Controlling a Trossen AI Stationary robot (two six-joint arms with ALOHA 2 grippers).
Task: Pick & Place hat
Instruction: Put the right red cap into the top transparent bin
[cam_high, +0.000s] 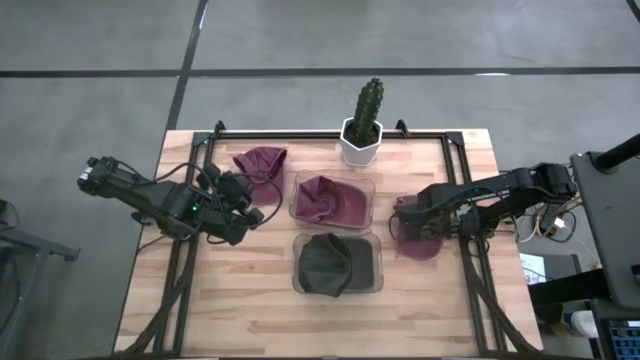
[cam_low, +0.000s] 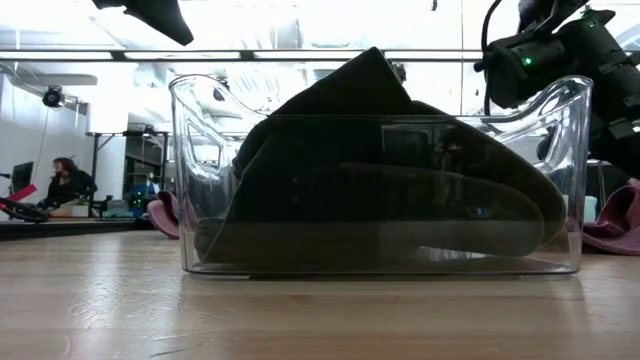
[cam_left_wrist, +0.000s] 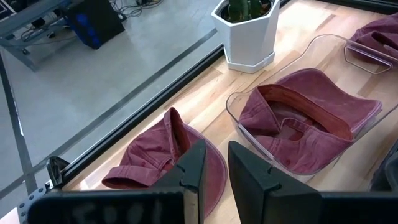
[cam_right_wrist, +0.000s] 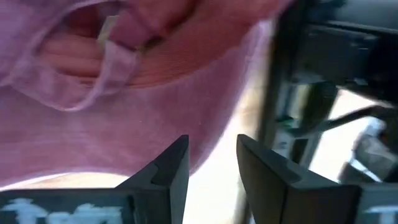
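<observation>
From above, the light wooden table (cam_high: 250, 320) is carrying two clear plastic bins set one behind the other at its middle. The farther bin (cam_high: 368, 190) is holding a crumpled maroon cotton cap (cam_high: 328, 200), and the nearer bin (cam_high: 376, 268) is holding a dark olive cap (cam_high: 328, 266). A green cactus in a white hexagonal pot (cam_high: 361, 140) is standing at the far edge, just behind the farther bin. A second maroon cap (cam_high: 258, 163) is lying loose on the wood to the left of the farther bin, and the left gripper (cam_high: 252, 212) is hovering just beside it, on its near side. On the right, a third maroon cap (cam_high: 418, 245) is lying on the table under the right gripper (cam_high: 402, 222), which is sitting right over it.

At table height, the nearer bin is filling the middle of the scene with the dark cap slumped inside, and a person (cam_low: 66, 184) is sitting far back in the room.

Through the left wrist camera, the left gripper's fingers (cam_left_wrist: 193, 171) are standing slightly apart, holding nothing, over the brim of the loose maroon cap.

Through the right wrist camera, the right gripper's fingers (cam_right_wrist: 171, 167) are standing apart with maroon fabric spread close beyond them, not pinched between them.
</observation>
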